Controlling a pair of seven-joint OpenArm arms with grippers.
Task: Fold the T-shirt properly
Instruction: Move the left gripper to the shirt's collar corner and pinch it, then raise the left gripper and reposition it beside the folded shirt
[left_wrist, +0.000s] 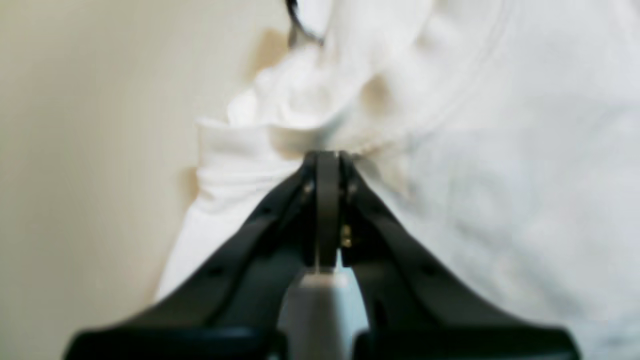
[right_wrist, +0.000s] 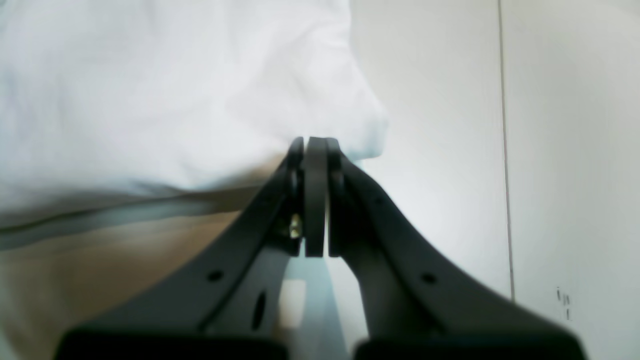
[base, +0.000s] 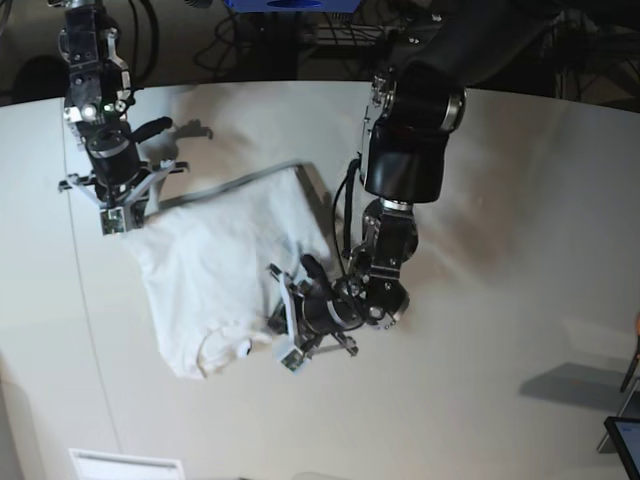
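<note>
The white T-shirt lies spread on the pale table, its collar toward the front. My right gripper is at the shirt's far left corner. In the right wrist view it is shut on the cloth's edge, and the T-shirt hangs a little above the table there. My left gripper sits at the shirt's front right edge, beside the collar. Seen from the left wrist, it is shut on a bunched fold of the T-shirt.
Cables and dark equipment line the table's far edge. A white label lies at the front left. A thin seam runs across the tabletop. A dark object stands at the right front corner.
</note>
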